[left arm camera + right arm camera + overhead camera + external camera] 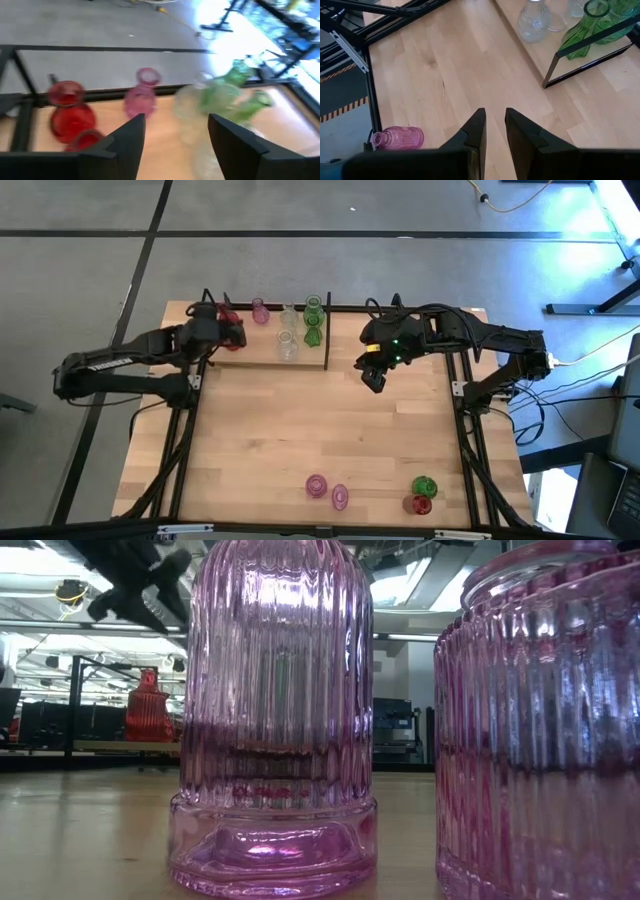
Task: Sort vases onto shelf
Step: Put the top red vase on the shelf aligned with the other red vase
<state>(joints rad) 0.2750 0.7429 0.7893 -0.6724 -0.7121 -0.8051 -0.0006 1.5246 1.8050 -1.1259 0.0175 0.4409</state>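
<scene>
Vases are the subject, and the left gripper [232, 332] hovers over the shelf's left end with its 2 dark fingers [125, 142] spread apart and nothing between them. Just past those fingers stand 2 translucent red bud vases [70, 115] on the low light-wood shelf [265, 357] edged with thin black rods. Along the shelf from them, away from the gripper, come a pink ribbed glass vase [260, 311], 2 clear glass vases [287, 345] and 2 green glass vases [314, 320], both of the green ones standing upright by the shelf's right end.

The right gripper [374, 379] hangs over the bare wooden tabletop [330, 430] just off the shelf's right end; its 2 fingers [475, 132] stand nearly together, a narrow gap between them, holding nothing.

Well away from the shelf, at the table's opposite edge, stand 2 more pink ribbed vases [328, 491], which fill the low view, and beside them a green vase [424, 486] touching a red vase [417, 504].
</scene>
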